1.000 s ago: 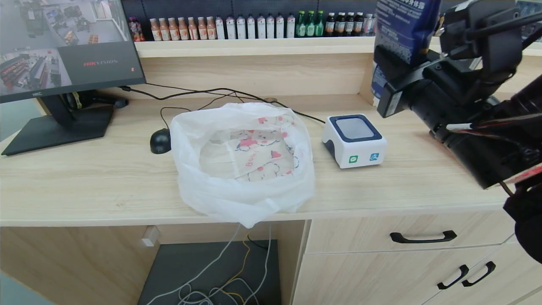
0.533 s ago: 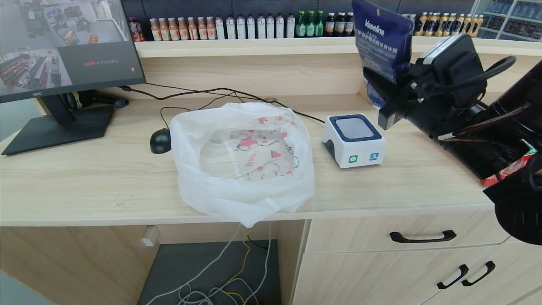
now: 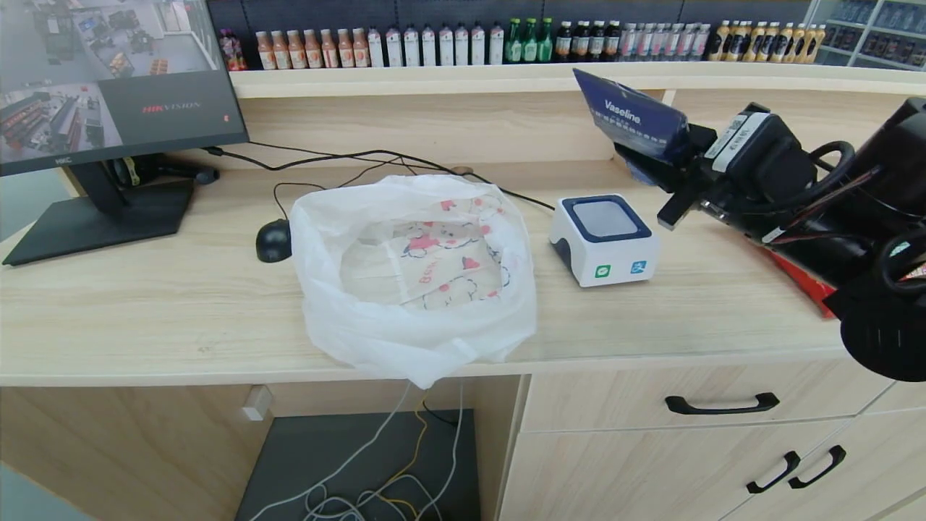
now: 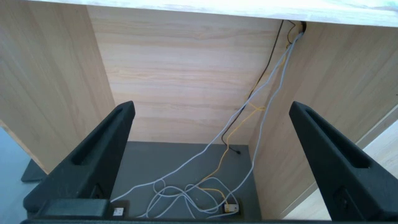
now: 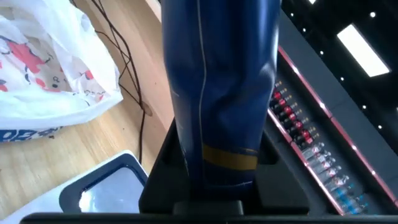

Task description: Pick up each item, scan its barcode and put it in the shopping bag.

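Note:
My right gripper (image 3: 676, 158) is shut on a dark blue pouch (image 3: 632, 119), held tilted in the air just right of and above the white barcode scanner (image 3: 605, 239). In the right wrist view the blue pouch (image 5: 217, 87) stands between the fingers, with the scanner (image 5: 102, 193) and the bag (image 5: 50, 68) below. The white plastic shopping bag (image 3: 414, 278) sits open at the counter's middle with a patterned packet (image 3: 441, 264) inside. My left gripper (image 4: 211, 162) hangs open under the counter, facing loose cables (image 4: 205, 186).
A monitor (image 3: 108, 79) stands at the back left, a black mouse (image 3: 274, 240) left of the bag, and cables run behind. A red item (image 3: 799, 278) lies on the counter under my right arm. Bottles (image 3: 434, 45) line the rear shelf. Drawers (image 3: 723, 404) sit below right.
My right arm has come down and swung left with the blue pouch, tipping it from upright to slanted toward the scanner. The bag, scanner and left gripper have stayed put.

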